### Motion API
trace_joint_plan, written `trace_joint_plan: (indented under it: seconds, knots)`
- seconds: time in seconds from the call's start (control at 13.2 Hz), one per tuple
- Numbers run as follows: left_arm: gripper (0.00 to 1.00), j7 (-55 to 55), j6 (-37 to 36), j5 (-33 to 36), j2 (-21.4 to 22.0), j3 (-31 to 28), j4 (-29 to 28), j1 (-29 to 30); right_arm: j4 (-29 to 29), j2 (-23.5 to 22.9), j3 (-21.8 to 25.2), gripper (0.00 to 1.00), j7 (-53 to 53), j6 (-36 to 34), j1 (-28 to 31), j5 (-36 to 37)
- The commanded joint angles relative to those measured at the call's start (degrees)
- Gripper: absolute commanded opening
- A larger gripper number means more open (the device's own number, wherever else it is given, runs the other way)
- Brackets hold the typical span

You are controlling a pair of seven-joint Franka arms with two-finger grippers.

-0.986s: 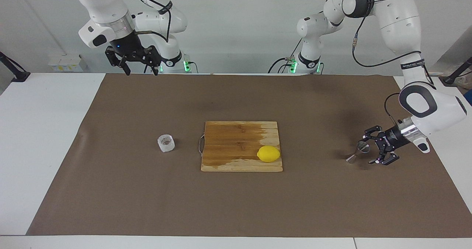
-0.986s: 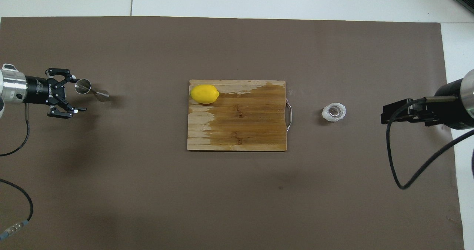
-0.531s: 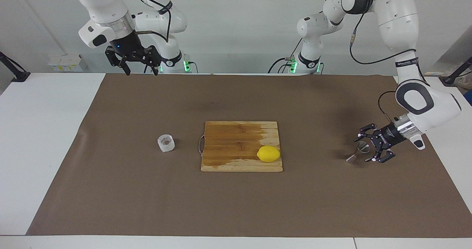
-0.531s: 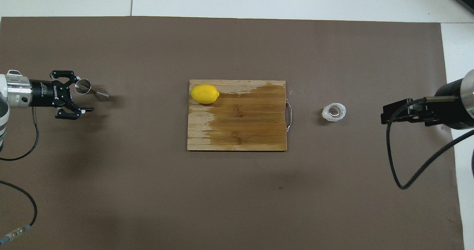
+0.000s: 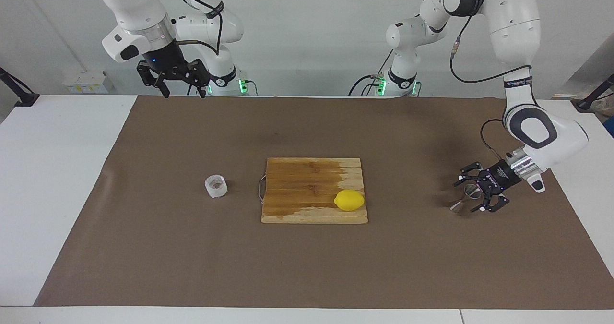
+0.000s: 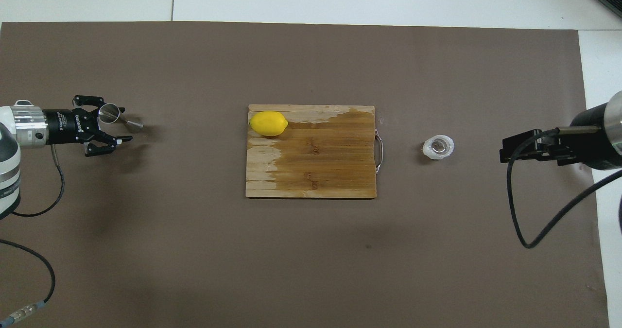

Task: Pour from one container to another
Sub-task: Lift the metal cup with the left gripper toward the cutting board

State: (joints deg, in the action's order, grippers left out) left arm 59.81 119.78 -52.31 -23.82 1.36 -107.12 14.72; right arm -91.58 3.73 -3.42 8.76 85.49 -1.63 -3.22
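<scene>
1. Low at my left arm's end of the table, my left gripper (image 5: 472, 194) slanted down with its jaws spread wide around the steel jigger (image 5: 466, 197), one finger on each side of it; I could not tell whether either finger touched it.
2. That jigger (image 6: 118, 118) stood on the brown mat (image 5: 307, 266).
3. Meanwhile my right gripper (image 5: 180, 86) waited high over my right arm's end of the mat, its jaws parted and holding nothing.
4. The whitish cup (image 5: 216, 186) sat upright on the mat toward my right arm's end, beside the handle end of the wooden cutting board (image 5: 307, 185).
5. A lemon (image 5: 349, 200) rested on the board's corner toward my left arm.
</scene>
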Motion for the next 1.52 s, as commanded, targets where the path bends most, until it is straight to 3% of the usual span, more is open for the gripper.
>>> trace_joint_plan:
  seconds: [0.0, 0.38, 0.68, 1.44]
  knots:
    - [0.0, -2.9, 0.4, -3.7, 2.7, 0.0, -2.9, 0.5, -0.3, 0.5, -0.5, 1.0, 1.1, -0.1, 1.0, -1.5]
    - [0.0, -2.4, -0.3, -9.5, 4.6, 0.0, -2.6, -0.7, -0.3, 0.5, -0.5, 1.0, 1.1, -0.1, 1.0, -1.5]
    - [0.0, 3.1, 2.2, -13.8, 7.5, 0.3, -2.9, -9.3, -0.3, 0.5, -0.5, 1.0, 1.1, -0.1, 1.0, -1.5]
    - [0.0, 15.8, 33.0, -28.3, 8.3, 0.5, -2.8, -40.3, -0.3, 0.5, -0.5, 1.0, 1.1, -0.1, 1.0, -1.5]
